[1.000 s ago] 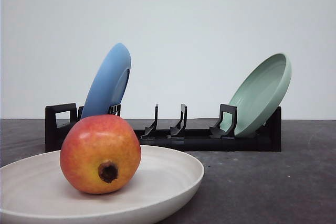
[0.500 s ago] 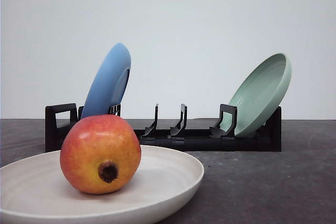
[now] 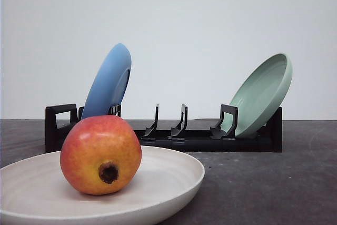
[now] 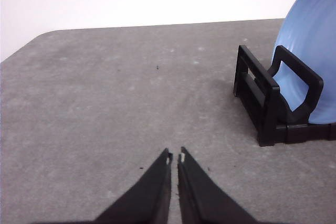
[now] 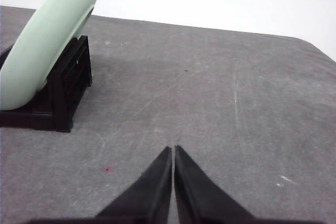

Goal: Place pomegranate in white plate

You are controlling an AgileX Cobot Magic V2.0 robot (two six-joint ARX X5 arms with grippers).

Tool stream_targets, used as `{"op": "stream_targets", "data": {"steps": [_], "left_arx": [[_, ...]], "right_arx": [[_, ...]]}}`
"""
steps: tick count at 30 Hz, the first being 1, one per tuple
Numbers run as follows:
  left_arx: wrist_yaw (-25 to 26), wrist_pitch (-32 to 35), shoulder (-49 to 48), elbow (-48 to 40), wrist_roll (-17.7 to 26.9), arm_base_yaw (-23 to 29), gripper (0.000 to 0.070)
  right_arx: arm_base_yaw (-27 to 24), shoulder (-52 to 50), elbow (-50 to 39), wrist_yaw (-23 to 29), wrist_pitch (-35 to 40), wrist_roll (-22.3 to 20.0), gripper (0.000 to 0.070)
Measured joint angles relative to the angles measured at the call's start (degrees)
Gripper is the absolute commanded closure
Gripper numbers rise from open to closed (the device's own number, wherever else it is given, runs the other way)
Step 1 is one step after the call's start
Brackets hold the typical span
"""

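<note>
The pomegranate [image 3: 100, 154], red fading to yellow-orange with its dark calyx stub facing the camera, rests inside the white plate [image 3: 174, 175] at the front left of the front view. My left gripper [image 4: 175, 157] is shut with nothing in it, over bare grey table beside the rack's blue-plate end. My right gripper [image 5: 173, 151] is shut and empty too, over bare table near the rack's green-plate end. Neither gripper touches the fruit or the plate.
A black dish rack [image 3: 174, 138] stands across the table behind the white plate. A blue plate [image 3: 108, 82] leans in its left end and a pale green plate [image 3: 263, 93] in its right end. Grey table surface [image 3: 274, 183] lies to the right.
</note>
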Motion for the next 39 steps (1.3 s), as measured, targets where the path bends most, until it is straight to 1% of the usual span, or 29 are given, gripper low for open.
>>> {"op": "stream_targets", "data": {"steps": [39], "left_arx": [[0.0,0.0,0.0,0.0,0.0,0.0,0.07]], "right_arx": [[0.0,0.0,0.0,0.0,0.0,0.0,0.0699]]}}
